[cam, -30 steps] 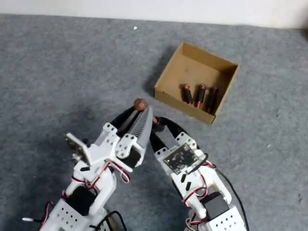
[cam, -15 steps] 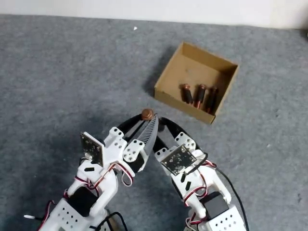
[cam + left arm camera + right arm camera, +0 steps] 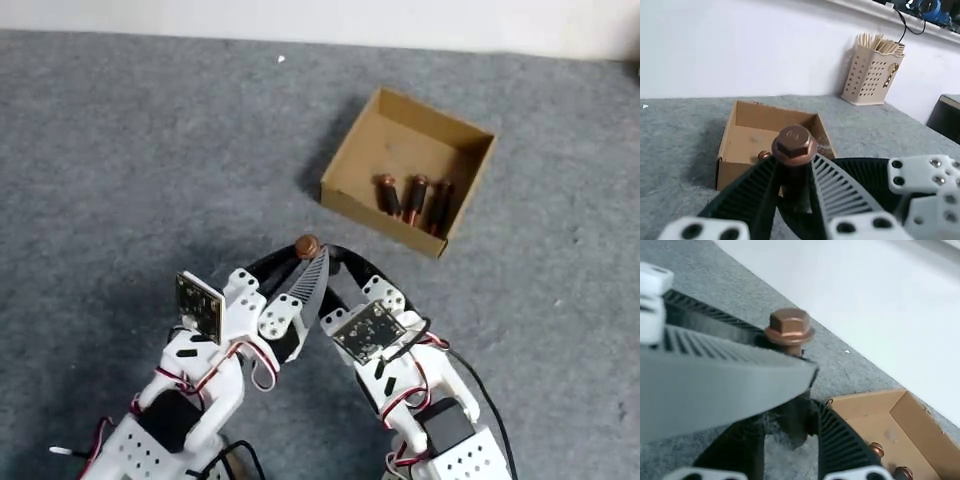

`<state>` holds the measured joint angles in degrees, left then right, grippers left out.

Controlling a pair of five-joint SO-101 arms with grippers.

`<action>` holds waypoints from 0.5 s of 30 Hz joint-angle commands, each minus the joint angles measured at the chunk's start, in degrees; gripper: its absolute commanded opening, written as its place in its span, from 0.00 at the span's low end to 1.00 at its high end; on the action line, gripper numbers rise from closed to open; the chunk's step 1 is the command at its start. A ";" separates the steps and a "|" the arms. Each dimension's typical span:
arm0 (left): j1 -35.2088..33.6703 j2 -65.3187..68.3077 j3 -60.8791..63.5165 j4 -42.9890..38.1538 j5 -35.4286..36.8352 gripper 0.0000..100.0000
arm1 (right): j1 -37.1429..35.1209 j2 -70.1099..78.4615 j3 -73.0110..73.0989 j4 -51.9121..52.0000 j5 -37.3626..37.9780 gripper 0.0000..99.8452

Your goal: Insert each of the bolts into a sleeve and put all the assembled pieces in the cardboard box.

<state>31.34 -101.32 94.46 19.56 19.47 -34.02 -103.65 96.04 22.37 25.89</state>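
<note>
A copper bolt (image 3: 307, 245) with a hex head (image 3: 794, 145) stands upright in my left gripper (image 3: 303, 258), which is shut on its shaft (image 3: 792, 172). Right beside it, my right gripper (image 3: 326, 260) is shut on a dark sleeve (image 3: 796, 422) just under the bolt head (image 3: 790, 330). The two grippers' tips cross each other, and the left gripper's grey finger (image 3: 715, 375) lies in front of the sleeve. The cardboard box (image 3: 385, 215) sits just beyond, to the right, with three assembled pieces (image 3: 415, 197) lying side by side in it.
Grey carpet covers the table, with open room to the left and far side. A white wall runs along the back. A beige slotted holder of sticks (image 3: 872, 75) stands far behind the box (image 3: 727, 150).
My left gripper has lowered the bolt, bringing it against the right gripper's tips. The right arm has hardly moved.
</note>
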 commanded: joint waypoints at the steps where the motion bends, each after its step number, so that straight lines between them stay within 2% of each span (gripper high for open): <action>1: 0.75 0.04 -4.09 6.33 1.23 0.17 | 1.19 -1.45 6.64 -0.04 0.35 0.01; 8: 0.66 0.04 -13.49 19.78 6.59 0.21 | 1.19 -1.45 6.64 -0.04 0.44 0.01; 15: 0.31 0.04 -14.29 20.57 6.95 0.21 | 1.19 -1.45 6.64 -0.04 0.44 0.01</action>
<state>30.90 -100.62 83.38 40.04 25.98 -33.67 -103.74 96.04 22.37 25.89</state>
